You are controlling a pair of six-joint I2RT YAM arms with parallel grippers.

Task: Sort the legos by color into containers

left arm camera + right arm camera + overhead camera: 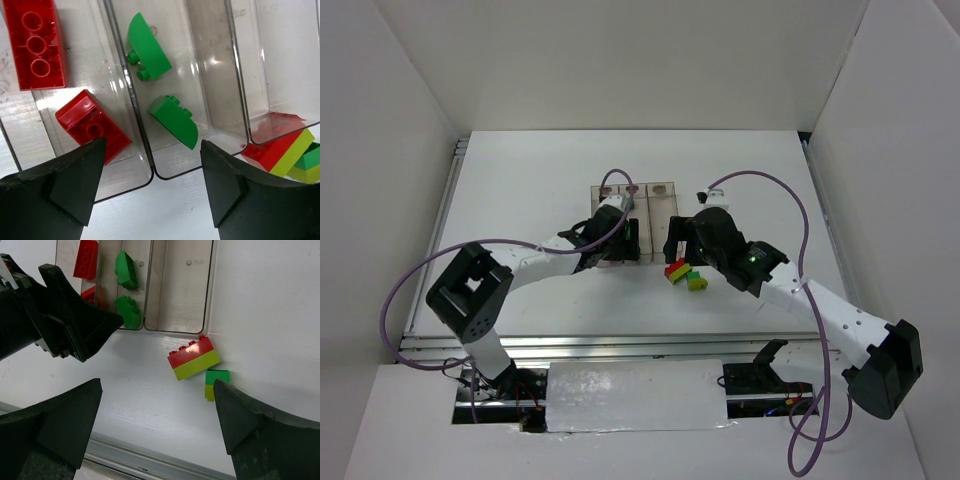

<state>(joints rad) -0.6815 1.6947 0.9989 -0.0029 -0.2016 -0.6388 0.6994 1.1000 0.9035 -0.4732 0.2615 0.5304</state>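
Red legos [92,125], two, lie in one of the containers [125,85]; I see two green legos [172,120] next door. Left end effector [152,150] and right end effector [157,387] gape empty. Red-and-yellow-green stack [194,359] sits on the bench [140,405] at the right one's two o'clock.

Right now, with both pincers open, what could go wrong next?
The red brick is stuck on a yellow-green brick, so one grasp could put two colours into one container. That pair lies by the empty container corner; the right pincer might bump the wall. The left pincer is near; the arms may collide.
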